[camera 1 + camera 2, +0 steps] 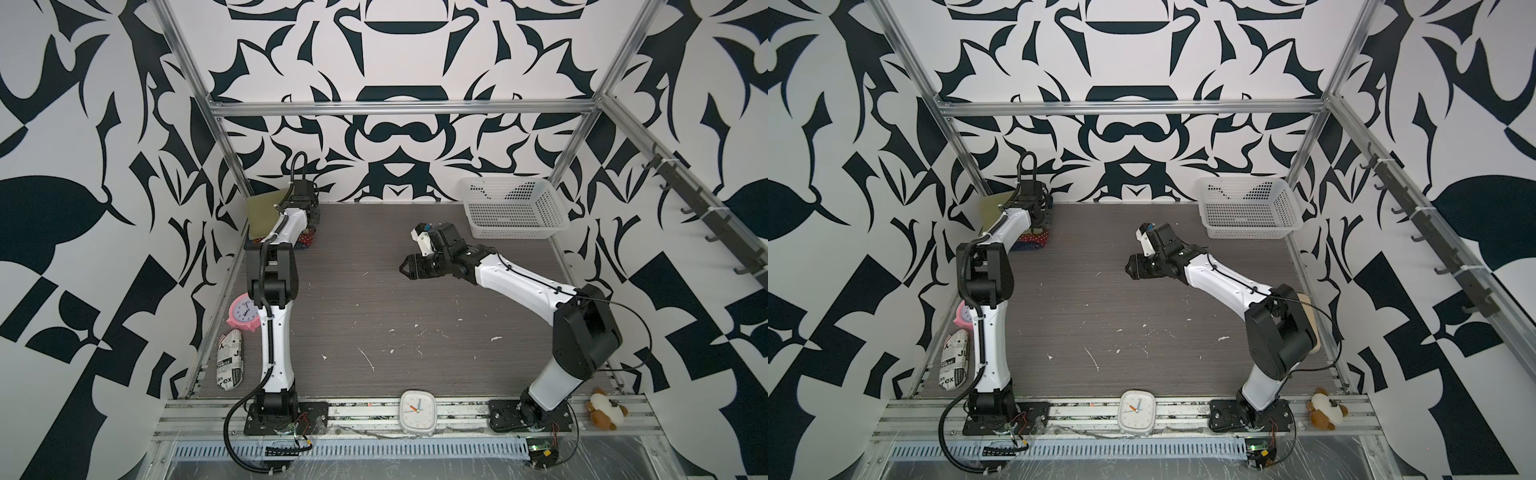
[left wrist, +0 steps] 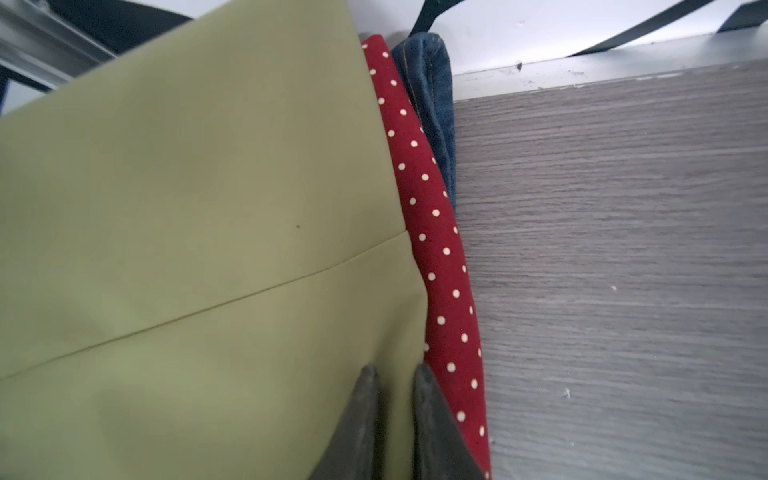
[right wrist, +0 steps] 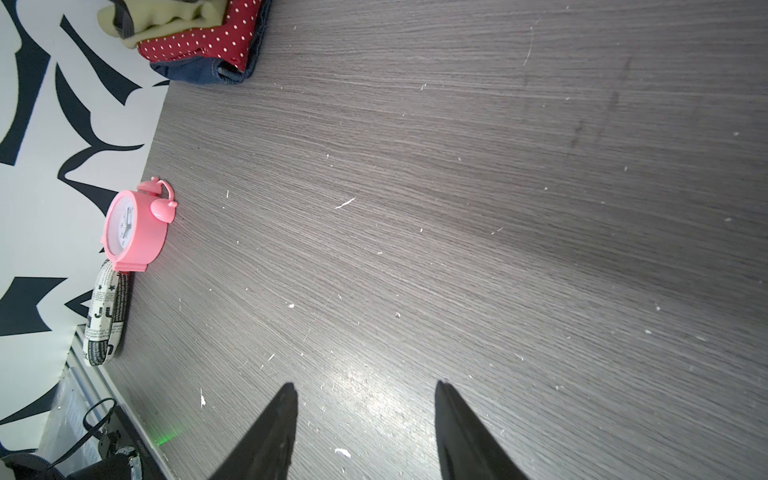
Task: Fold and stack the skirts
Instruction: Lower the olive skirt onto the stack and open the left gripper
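The skirts lie stacked in the far-left corner of the table. The olive-green skirt [image 2: 208, 187] is on top, the red polka-dot skirt [image 2: 440, 257] lies under it, and the denim skirt [image 2: 432, 83] is at the bottom. In both top views the left arm covers most of the pile, leaving olive cloth [image 1: 264, 214] and a red edge [image 1: 1034, 239] showing. My left gripper [image 2: 395, 370] is shut on the olive-green skirt near its edge, with green cloth between the fingers. My right gripper [image 1: 402, 268] hangs open over bare table at mid-right, holding nothing [image 3: 365, 388].
A white perforated basket [image 1: 515, 208] stands at the back right. A pink alarm clock [image 1: 243, 311] and a newsprint pouch [image 1: 230, 359] lie along the left wall. A white square clock [image 1: 417, 411] and a plush toy [image 1: 604, 409] sit on the front rail.
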Motion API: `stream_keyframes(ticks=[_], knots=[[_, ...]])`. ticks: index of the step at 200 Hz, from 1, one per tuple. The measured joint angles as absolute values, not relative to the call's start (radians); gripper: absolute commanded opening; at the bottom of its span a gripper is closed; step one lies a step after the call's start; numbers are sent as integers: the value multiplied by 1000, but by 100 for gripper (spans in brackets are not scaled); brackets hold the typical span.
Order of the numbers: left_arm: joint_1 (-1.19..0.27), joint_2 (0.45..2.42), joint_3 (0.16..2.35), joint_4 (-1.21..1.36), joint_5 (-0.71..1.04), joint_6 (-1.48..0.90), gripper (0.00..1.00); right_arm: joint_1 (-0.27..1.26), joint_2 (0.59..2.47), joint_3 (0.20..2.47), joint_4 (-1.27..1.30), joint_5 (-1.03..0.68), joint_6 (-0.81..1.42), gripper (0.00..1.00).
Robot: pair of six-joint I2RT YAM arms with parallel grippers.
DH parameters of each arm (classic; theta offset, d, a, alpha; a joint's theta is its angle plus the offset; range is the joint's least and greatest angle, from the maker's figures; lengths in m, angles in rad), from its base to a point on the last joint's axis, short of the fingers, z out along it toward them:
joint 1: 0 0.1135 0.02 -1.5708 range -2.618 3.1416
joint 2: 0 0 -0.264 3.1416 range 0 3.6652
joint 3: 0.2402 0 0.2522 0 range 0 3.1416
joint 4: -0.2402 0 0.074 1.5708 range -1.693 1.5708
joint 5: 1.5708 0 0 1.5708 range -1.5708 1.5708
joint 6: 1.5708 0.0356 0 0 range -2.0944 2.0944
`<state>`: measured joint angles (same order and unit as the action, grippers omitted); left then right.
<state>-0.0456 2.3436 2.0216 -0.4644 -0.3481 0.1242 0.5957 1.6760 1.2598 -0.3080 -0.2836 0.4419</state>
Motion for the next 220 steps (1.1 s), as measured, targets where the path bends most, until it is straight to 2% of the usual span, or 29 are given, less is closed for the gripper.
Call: stream_keyframes(ticks=[194, 198, 212, 220], knots=[[-41, 2169, 1819, -513, -321, 360, 0, 596, 1669, 1251, -294, -281, 446, 57], [-41, 2169, 1819, -513, -321, 360, 10, 596, 1669, 1251, -294, -281, 446, 57], [-38, 2168, 1819, -508, -321, 350, 67, 596, 1669, 1251, -294, -282, 446, 57], [-37, 2167, 1819, -505, -321, 341, 91, 596, 1669, 1251, -294, -282, 445, 57]])
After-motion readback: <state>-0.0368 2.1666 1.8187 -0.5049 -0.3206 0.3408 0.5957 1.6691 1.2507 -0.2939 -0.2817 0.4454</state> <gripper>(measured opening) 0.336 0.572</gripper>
